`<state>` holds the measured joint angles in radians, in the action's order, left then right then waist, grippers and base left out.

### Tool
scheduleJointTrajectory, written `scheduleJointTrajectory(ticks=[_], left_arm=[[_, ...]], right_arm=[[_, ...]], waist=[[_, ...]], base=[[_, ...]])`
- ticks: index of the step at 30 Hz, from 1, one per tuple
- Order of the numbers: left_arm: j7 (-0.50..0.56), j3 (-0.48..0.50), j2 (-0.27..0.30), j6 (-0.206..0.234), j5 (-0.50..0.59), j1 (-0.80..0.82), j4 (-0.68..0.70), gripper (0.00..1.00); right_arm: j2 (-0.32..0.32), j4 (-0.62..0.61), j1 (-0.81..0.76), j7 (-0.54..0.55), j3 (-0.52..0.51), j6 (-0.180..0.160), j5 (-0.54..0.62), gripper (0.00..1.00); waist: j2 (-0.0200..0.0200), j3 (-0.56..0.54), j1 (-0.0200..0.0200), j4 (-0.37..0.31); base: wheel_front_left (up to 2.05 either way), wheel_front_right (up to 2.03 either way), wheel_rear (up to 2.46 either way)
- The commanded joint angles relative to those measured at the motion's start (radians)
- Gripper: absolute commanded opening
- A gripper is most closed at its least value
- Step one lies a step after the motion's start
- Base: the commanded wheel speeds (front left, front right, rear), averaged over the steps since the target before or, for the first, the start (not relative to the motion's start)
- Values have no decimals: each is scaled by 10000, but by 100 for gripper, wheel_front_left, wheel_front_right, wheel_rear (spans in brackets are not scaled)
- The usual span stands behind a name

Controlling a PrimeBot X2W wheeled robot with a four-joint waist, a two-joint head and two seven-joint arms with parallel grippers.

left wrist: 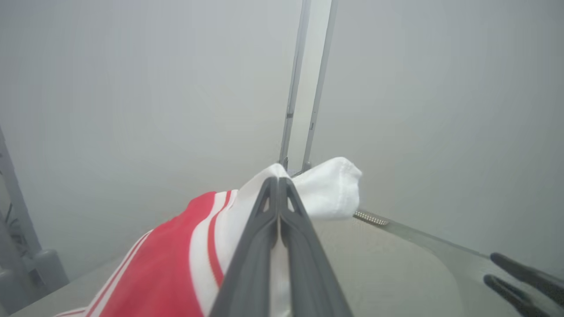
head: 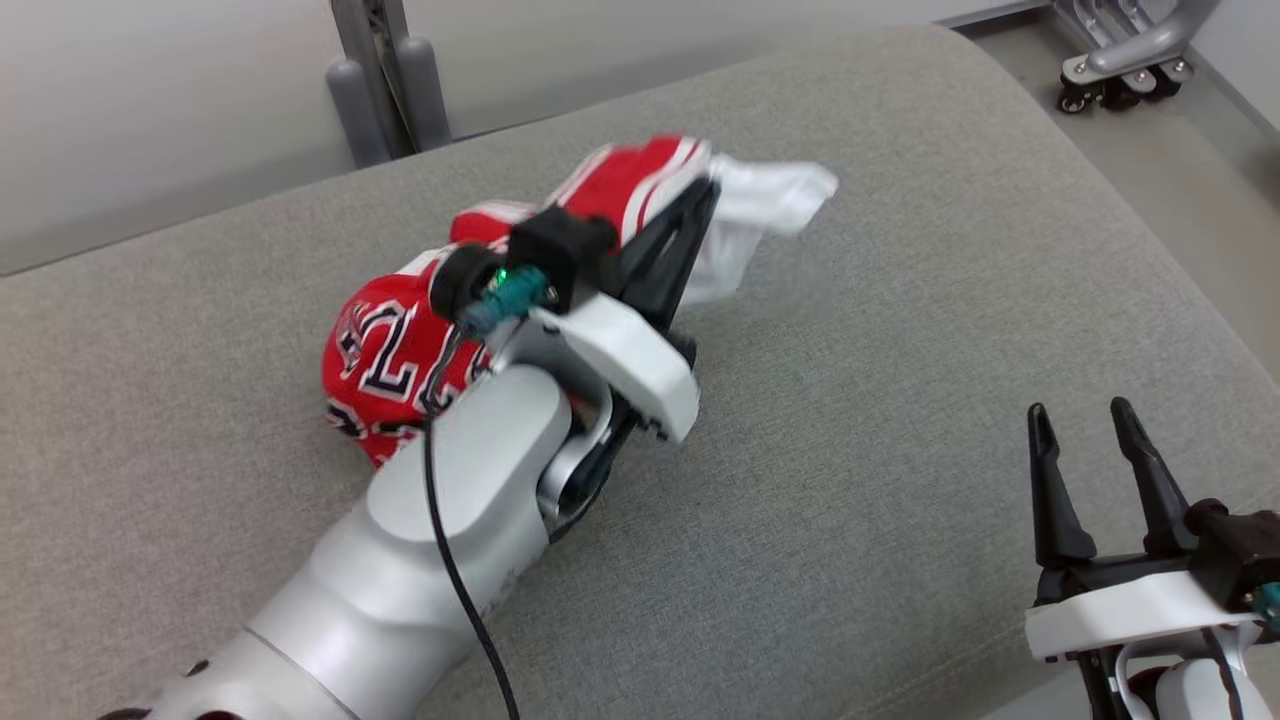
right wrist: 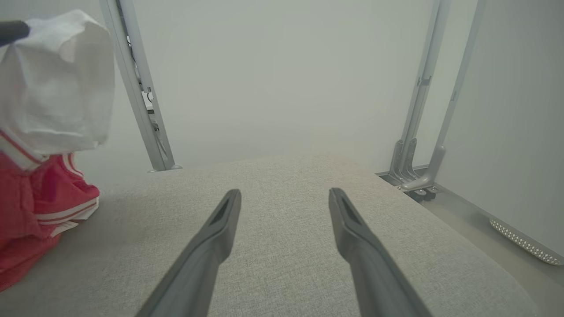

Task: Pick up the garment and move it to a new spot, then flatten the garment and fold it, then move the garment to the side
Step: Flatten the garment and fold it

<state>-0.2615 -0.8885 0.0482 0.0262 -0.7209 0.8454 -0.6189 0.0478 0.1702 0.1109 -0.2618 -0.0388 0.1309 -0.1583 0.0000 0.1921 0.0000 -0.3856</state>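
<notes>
Two metal posts [head: 425, 95] rise behind the cushion [head: 900, 420] bearing the garment [head: 390, 340].

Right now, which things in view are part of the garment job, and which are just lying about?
Job:
- red-and-white garment, bunched on the grey cushion
- left gripper, shut on the garment's white end
- right gripper, open, holding nothing

Lying about:
- metal posts behind the cushion
- wheeled stand base on the floor
</notes>
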Motion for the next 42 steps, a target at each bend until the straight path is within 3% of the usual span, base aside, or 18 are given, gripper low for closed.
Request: scheduleJointTrajectory(ticks=[1,11,15,20,27,33,36,42], left_arm=[[-38,423,48,5,-327,251,573,0],[-43,2284,38,412,-2970,1993,2946,0],[-40,2858,57,813,-3811,2452,2968,0],[-30,2786,49,992,-4497,2001,2419,0],[-32,3932,43,1162,-3597,-661,2534,0],[-32,6279,40,1234,-2421,-3012,2663,0],[-31,7448,31,1112,-2204,-3845,2775,0],[-31,8640,34,819,-2064,-4849,2601,0]], right_arm=[[52,43,-135,-54,67,-3,34,100],[57,278,-345,-54,487,-3,27,100],[47,349,-367,-54,732,-3,-57,100],[50,248,-369,-54,691,-3,-101,100],[52,212,-621,-54,193,-3,-252,100],[57,166,-679,-54,152,-3,-242,100],[57,144,-742,-54,63,-3,-163,100],[54,102,-798,-54,-64,-3,63,100]], waist=[[0,-262,0,-46],[0,-877,0,-558],[0,-843,0,-648],[0,-644,0,-361],[0,-353,0,697],[0,-431,0,1419],[0,-504,0,1747],[0,-572,0,2258]], base=[[0,0,0],[0,0,0],[0,0,0],[0,0,0],[0,0,0],[0,0,0],[0,0,0],[0,0,0]])
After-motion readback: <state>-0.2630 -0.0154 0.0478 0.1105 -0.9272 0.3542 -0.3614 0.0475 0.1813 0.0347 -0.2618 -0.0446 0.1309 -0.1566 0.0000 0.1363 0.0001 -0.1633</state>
